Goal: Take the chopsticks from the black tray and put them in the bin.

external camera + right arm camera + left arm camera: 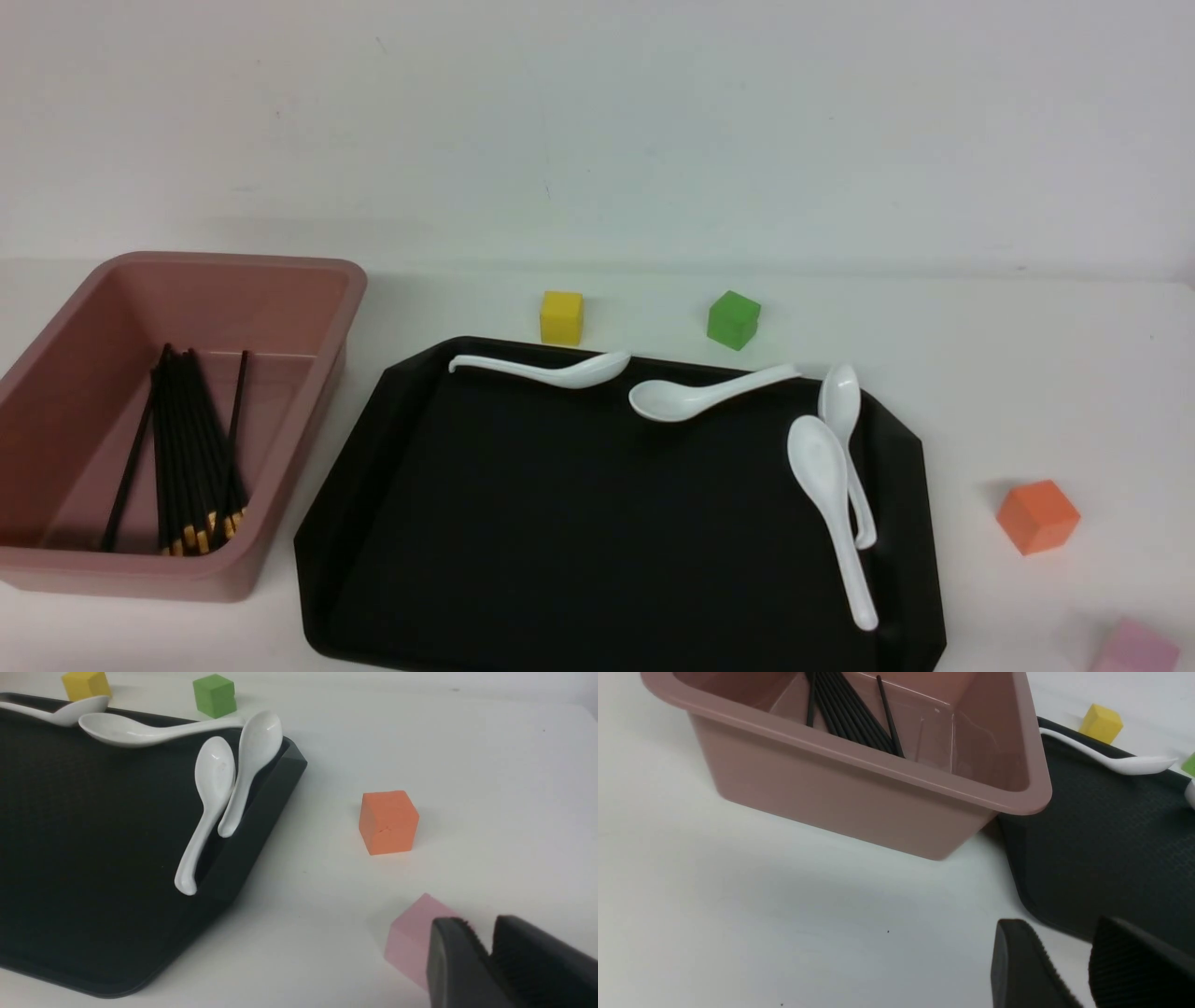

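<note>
In the front view, my chopsticks (191, 448) lie inside the dusty-pink bin (308, 373), at the left of the desk (1074, 373). Most are bunched together with gold ends toward the near wall; one dark stick lies apart on the bunch's left, and another slants over its right side. The black tray (579, 523) sits to the bin's right. Along its far rim rest a left spoon (579, 371) and a middle spoon (667, 401). By its right rim, a near spoon (822, 457) lies partly over a far spoon (840, 397). A yellow block (561, 317) and a green block (733, 320) stand on the desk beyond the tray's far rim; an orange block (1038, 516) stands past its right rim, with a pink block (1134, 649) nearer me.

In the left wrist view, my left fingers (1017, 956) are parted by a clear gap, gripping nothing, over the desk near the tray's near left corner. The chopsticks are well apart from them, behind the bin's near wall.

In the right wrist view, my right fingers (451, 952) stand slightly open, a narrow gap at the tips and nothing held, in front of the pink block. Whether they touch it, I cannot tell.
</note>
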Controlling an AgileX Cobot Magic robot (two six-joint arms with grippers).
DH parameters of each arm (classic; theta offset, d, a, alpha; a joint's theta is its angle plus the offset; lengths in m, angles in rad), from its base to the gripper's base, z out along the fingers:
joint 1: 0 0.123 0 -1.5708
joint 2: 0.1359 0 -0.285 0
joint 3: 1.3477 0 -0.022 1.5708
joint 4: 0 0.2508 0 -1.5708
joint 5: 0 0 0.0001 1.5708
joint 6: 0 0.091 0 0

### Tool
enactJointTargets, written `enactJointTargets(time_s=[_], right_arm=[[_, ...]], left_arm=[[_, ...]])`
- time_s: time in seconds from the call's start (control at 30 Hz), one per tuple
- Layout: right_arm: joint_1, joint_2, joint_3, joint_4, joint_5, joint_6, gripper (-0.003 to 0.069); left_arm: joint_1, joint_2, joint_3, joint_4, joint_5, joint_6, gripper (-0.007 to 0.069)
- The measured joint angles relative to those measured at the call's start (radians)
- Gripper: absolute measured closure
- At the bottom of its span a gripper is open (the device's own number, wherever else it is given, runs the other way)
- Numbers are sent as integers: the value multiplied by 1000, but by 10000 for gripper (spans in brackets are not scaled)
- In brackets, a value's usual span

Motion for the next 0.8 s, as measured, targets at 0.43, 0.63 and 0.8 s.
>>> enactJointTargets(time_s=[0.43, 0.63, 0.8], right_arm=[[0, 0, 0, 0, 0, 0, 501], [0, 0, 0, 0, 0, 0, 496], [0, 0, 0, 0, 0, 0, 489]], left_arm=[[0, 0, 0, 0, 0, 0, 386], [0, 0, 0, 0, 0, 0, 386], [0, 0, 0, 0, 0, 0, 386]])
